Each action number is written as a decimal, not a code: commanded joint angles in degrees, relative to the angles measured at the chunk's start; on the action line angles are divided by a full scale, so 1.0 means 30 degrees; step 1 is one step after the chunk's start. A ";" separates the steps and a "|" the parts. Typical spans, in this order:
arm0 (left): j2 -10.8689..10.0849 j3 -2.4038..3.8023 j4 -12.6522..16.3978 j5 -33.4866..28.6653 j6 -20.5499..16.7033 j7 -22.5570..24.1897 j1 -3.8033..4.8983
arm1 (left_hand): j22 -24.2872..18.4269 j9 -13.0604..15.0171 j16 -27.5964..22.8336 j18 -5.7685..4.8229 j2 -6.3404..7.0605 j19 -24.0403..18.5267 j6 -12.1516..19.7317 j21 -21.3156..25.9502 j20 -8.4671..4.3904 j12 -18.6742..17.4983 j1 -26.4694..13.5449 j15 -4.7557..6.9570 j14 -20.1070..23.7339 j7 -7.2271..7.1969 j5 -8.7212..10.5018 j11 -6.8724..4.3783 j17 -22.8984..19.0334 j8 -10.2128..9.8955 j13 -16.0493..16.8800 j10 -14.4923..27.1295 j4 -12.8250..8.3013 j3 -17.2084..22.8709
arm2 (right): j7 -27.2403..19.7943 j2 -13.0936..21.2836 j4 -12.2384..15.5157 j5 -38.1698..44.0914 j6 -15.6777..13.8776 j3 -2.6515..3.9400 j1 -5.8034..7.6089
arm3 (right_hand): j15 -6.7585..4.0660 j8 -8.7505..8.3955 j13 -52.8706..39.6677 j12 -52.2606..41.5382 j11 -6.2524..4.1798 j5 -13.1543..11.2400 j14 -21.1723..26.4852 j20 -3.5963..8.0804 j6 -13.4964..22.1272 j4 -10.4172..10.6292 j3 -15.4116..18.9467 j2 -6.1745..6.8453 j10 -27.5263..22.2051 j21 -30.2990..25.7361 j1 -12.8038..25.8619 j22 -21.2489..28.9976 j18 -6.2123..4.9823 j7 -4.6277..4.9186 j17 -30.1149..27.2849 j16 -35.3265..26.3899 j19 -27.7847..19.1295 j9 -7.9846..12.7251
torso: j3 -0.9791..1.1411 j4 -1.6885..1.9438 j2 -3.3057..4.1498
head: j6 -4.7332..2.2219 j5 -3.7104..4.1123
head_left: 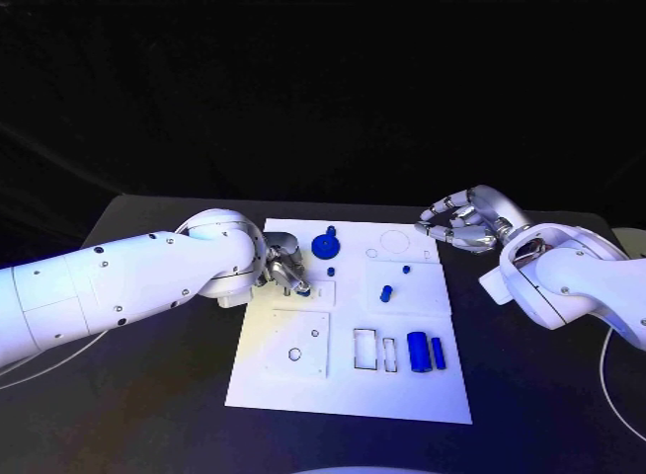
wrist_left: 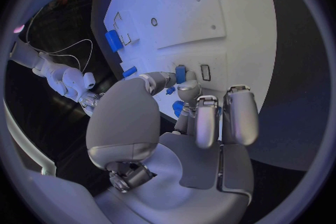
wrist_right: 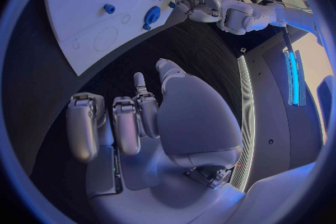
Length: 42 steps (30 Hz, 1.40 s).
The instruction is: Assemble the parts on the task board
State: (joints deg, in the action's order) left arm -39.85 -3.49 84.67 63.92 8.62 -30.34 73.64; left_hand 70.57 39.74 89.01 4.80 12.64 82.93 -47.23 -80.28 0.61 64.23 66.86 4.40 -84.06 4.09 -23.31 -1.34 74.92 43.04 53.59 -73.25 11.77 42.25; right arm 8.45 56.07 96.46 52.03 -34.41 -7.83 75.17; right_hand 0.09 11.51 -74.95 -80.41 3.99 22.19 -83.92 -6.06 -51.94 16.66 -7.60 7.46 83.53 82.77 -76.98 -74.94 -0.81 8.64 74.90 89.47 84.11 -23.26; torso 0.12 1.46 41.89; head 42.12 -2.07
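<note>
Head view: board (head_left: 409, 395) carries several blue parts, some seated, two blocks (head_left: 427, 353) loose by empty slots; assembly partway.
Left wrist view: left hand (wrist_left: 183, 102) pinches a small block (wrist_left: 181, 73) beside its slot (wrist_left: 205, 72).
Right wrist view: right hand (wrist_right: 133, 117) curled, empty, off-board.

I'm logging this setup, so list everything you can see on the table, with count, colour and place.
Table: one, black, under everything.
Board: one, white, middle of the table.
Round part: one, blue, far end of the board.
Small pegs: three, blue, mid-board, right of the left robot hand.
Blocks: two, blue, side by side near the board's right edge.
Small piece: one, blue, pinched in the left robot hand's fingertips.
Left robot hand: silver, over the board's left part.
Right robot hand: silver, fingers curled, holding nothing, beyond the board's far right corner.
</note>
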 commanded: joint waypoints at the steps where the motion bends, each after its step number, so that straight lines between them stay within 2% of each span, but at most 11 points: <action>1: 0.0120 -0.0028 0.0003 0.0035 0.0592 -0.0031 -0.0030 | 0.0030 0.2450 0.0120 -0.0330 0.0019 0.0128 -0.0505 -0.0099 -0.0052 0.0102 -0.0228 0.0171 -0.1887 -0.0360 -0.0117 -0.0018 0.4709 0.0124 0.0014 -0.0124 -0.2760 0.2868 | -0.0160 -0.0025 0.0000 0.0067 0.0051 -0.0001 -0.0018 | -0.0147 0.0117 -0.2766 -0.0066 -0.0080 0.0068 -0.1855 0.0140 -0.0119 -0.0013 -0.0135 0.0057 0.0066 -0.0091 0.0170 -0.3362 -0.0363 -0.0030 0.4306 -0.0088 0.0702 -0.0024 | 0.0000 -0.0002 -0.0007 | 0.0035 -0.0035; 19: 0.0491 -0.0040 -0.0441 -0.0047 0.1180 -0.0131 -0.0027 | 0.0321 0.2928 0.0260 -0.0380 -0.0286 0.0246 -0.0797 -0.0245 -0.0205 0.0577 -0.1222 0.0362 -0.1950 -0.0679 -0.0018 -0.0259 0.4919 0.0499 0.0573 -0.0670 -0.2247 0.2441 | -0.0186 0.0047 0.0026 0.0067 0.0050 -0.0001 -0.0023 | -0.0150 0.0126 -0.2757 -0.0054 -0.0084 0.0091 -0.1852 0.0143 -0.0126 -0.0019 -0.0155 0.0070 0.0058 -0.0106 0.0191 -0.3355 -0.0366 -0.0034 0.4293 -0.0094 0.0697 -0.0024 | 0.0016 -0.0010 -0.0008 | 0.0098 -0.0030; 42: 0.0599 -0.0049 -0.0640 -0.0031 0.1620 -0.0227 -0.0025 | 0.1068 0.3173 0.0330 -0.0523 -0.0374 0.0536 -0.1268 -0.0605 -0.0384 0.0919 -0.2625 0.0574 -0.1981 -0.0992 0.0060 -0.0508 0.5026 0.0525 0.1021 -0.1048 -0.1357 0.1382 | -0.0201 0.0092 0.0039 0.0066 0.0014 -0.0001 -0.0025 | -0.0154 0.0133 -0.2755 -0.0052 -0.0087 0.0114 -0.1843 0.0145 -0.0132 -0.0018 -0.0172 0.0084 0.0057 -0.0147 0.0224 -0.3330 -0.0375 -0.0037 0.4252 -0.0109 0.0678 -0.0023 | 0.0007 -0.0010 -0.0005 | 0.0141 -0.0006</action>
State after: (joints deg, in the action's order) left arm -38.27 -3.38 82.66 64.03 11.49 -30.75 73.90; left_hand 73.74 49.19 89.67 3.92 11.72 83.74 -48.15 -81.83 -0.20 66.82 59.30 5.62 -84.05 3.56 -23.43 -2.87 74.91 44.57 56.62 -76.00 9.94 44.53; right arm 8.31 56.33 96.51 52.01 -34.43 -7.83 75.13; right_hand 0.09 11.73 -74.92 -80.41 3.99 22.18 -83.92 -6.06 -51.94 16.51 -7.75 7.78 83.53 82.53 -76.69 -74.91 -0.82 8.64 74.92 89.47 84.11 -23.25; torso 0.15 1.41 41.86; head 42.55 -2.08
